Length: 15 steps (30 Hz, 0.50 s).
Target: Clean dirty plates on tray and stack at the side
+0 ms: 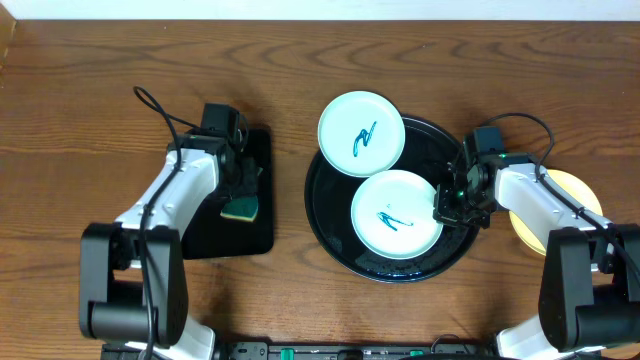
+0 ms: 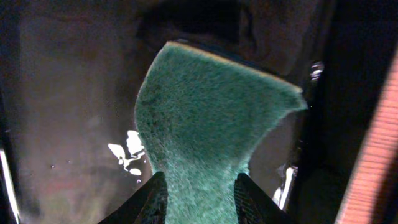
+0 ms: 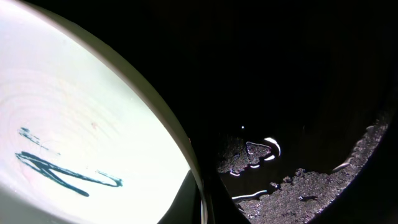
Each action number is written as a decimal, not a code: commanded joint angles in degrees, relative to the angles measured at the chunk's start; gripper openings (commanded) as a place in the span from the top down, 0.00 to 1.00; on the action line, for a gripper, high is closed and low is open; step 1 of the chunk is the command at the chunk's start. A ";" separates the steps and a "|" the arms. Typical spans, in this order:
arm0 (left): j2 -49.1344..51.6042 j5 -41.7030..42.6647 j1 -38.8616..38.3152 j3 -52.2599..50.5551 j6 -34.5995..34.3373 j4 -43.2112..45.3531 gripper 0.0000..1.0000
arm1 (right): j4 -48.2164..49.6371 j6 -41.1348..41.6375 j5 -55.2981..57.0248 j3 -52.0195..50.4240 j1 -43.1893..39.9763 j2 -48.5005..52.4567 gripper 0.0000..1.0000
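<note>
**Round tray** (image 1: 322, 215): glossy black, raised rim, right of the table's centre. Its floor shows bare at 3 to 6 o'clock, with shiny, wet-looking patches.

**Top plate** (image 1: 361, 134): pale mint-white, round, shallow, with a teal scribble. Sits at 11 o'clock and overhangs the tray rim. It touches or just overlaps the next plate.

**Mid plate** (image 1: 396, 214): same make and scribble. Lies inside the tray, just toward 6 o'clock of centre, with a thin crescent of floor left around it.

**Yellow plate** (image 1: 575, 200): pale yellow, on the table (image 1: 90, 110) outside the tray at 3 o'clock. It is partly covered by the right arm.

**Right gripper** (image 1: 447, 207): at the mid plate's 3 o'clock edge, jaws closed tight. It cannot be told whether the rim is nipped between them.

**Oblong tray** (image 1: 255, 240): black and glossy, at 9 o'clock of the round tray, with a strip of bare wood between the two.

**Sponge** (image 2: 211, 118): green, fuzzy pad with a yellow edge, lying on the oblong tray.

**Left gripper** (image 2: 200, 196): partly open, its fingers (image 2: 149, 202) pressed on either side of the sponge, which is squeezed to a waist.

**Table**: brown wood grain, bare along 12 o'clock and at far 9 o'clock.
</note>
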 commanded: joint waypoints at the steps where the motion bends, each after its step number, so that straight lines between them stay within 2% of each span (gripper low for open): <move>1: -1.66 -0.02 0.20 -0.76 0.11 -0.22 0.63 | 0.57 0.15 0.46 -0.28 0.20 0.59 0.99; 15: 3.19 -0.02 0.20 -1.20 0.07 -1.07 0.62 | 0.50 0.13 0.46 -0.28 0.20 0.59 0.99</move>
